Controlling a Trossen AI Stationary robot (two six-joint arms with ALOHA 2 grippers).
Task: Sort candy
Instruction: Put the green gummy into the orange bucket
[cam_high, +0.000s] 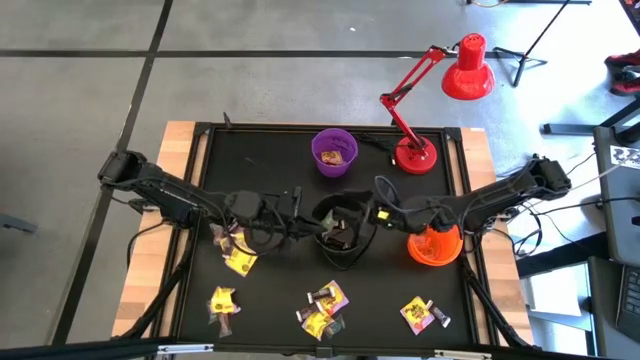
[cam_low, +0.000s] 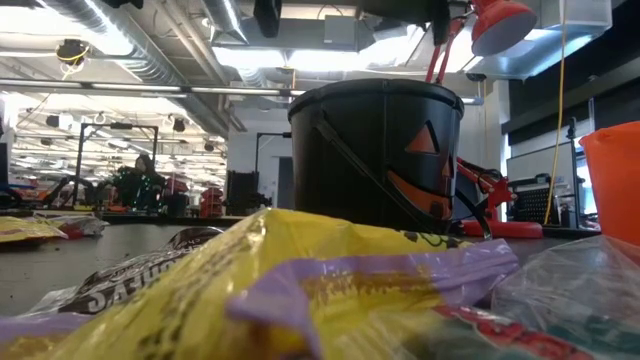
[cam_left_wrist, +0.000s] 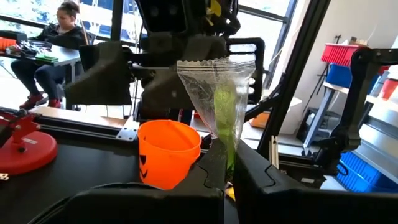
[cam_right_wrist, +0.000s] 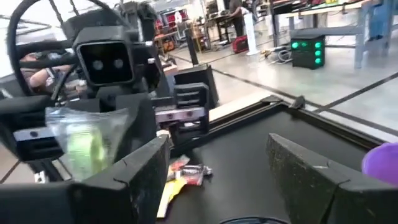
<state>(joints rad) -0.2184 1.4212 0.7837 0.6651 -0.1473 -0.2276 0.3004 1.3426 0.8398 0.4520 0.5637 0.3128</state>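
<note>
My left gripper (cam_left_wrist: 225, 163) hovers at the black bowl's (cam_high: 340, 232) left rim (cam_high: 300, 213) and is shut on a clear-wrapped candy with a green centre (cam_left_wrist: 219, 93). The same candy (cam_right_wrist: 84, 144) appears in the right wrist view. My right gripper (cam_right_wrist: 221, 158) is open and empty at the bowl's right side (cam_high: 378, 212), facing the left one. The orange bowl (cam_high: 435, 246) stands just right of it, and the purple bowl (cam_high: 334, 152) sits farther back. Loose yellow and dark candy lies in clusters near the table's near edge (cam_high: 322, 306) (cam_high: 238, 260) (cam_high: 420, 313) (cam_high: 222, 302). My left gripper pinches the clear wrapper between its two fingers (cam_left_wrist: 211, 165) at one end (cam_left_wrist: 222, 140). The rest of the wrapper, with its crimped far edge (cam_left_wrist: 214, 62), sticks out past the fingertips. The candy is lifted clear of the table.
A red desk lamp (cam_high: 415, 152) stands on the far right of the black mat. In the low view the black bowl, with its pumpkin face (cam_low: 380, 150), rises behind candy wrappers (cam_low: 300, 290) close to the camera. A person (cam_left_wrist: 53, 46) sits at a desk beyond the table.
</note>
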